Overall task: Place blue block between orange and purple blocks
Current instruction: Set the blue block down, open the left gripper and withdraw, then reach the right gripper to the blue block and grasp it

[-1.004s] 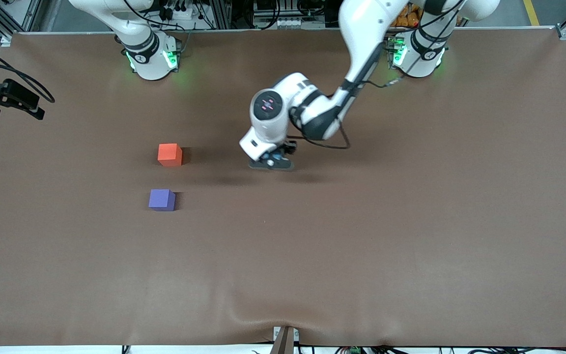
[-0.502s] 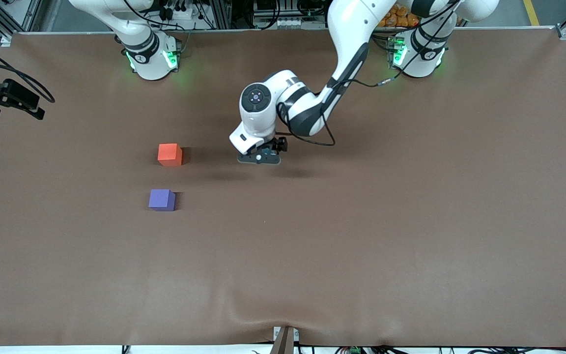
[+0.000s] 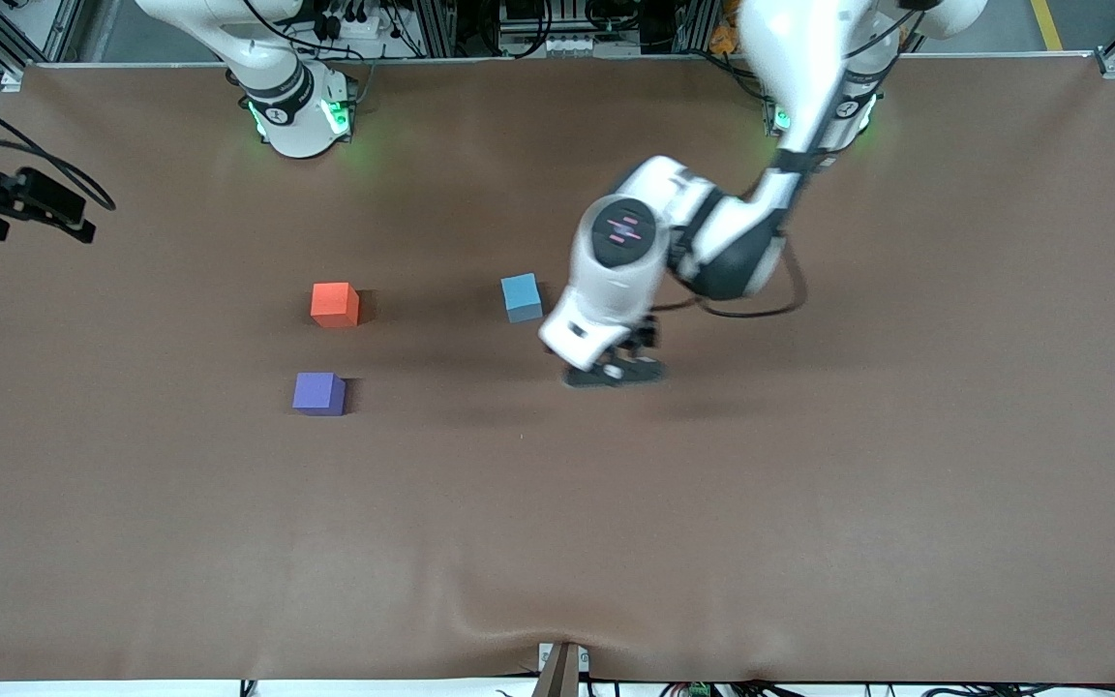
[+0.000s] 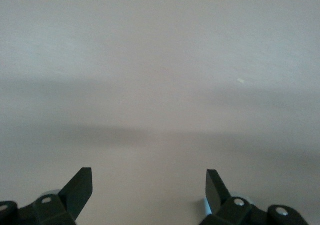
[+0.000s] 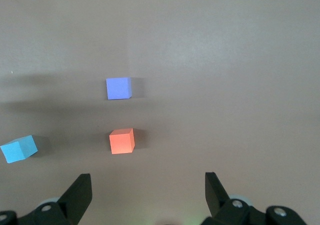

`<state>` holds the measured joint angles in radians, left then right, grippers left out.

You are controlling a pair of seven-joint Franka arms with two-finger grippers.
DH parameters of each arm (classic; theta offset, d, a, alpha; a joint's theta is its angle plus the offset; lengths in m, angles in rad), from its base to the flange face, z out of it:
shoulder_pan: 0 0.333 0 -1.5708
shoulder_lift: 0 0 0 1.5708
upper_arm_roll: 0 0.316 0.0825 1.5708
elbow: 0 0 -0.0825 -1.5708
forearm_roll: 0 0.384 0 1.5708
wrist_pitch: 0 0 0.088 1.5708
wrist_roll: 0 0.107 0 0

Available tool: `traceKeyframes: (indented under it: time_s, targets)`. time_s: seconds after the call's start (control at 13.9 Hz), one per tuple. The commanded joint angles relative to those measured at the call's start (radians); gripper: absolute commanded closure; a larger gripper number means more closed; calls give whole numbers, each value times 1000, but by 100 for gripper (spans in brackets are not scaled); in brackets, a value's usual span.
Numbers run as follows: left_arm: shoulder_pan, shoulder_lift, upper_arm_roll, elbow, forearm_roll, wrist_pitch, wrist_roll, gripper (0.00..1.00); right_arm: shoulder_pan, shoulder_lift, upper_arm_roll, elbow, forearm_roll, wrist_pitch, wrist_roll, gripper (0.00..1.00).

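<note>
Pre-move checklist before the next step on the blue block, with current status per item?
1. Blue block in place between orange block and purple block: not ok. It sits apart from them, toward the left arm's end of the table.
2. Gap between orange and purple blocks free: ok, bare table there.
3. Left gripper empty and open: ok, nothing between its fingers, only table under it.
4. Left gripper lined up over blue block: not ok, it is over the table beside the block.
5. Right gripper out of the way: ok, open, waiting high over the table.
6. Blue block upright, flat on table: ok.
</note>
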<state>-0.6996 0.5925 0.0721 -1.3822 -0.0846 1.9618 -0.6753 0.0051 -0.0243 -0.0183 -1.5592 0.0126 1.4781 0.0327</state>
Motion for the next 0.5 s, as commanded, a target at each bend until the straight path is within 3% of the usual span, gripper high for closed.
traceKeyframes:
  time_s: [0.0, 0.29, 0.43]
  targets:
    - [121, -95, -12, -32, 20, -139, 123, 0, 32, 64, 6, 22, -23, -8, -8, 0]
    - [317, -215, -12, -90, 29, -296, 279, 0, 149, 99, 8, 13, 12, -2, 9, 0]
    - [379, -298, -15, -180, 37, -336, 328, 0, 226, 130, 8, 14, 39, 19, 10, 0]
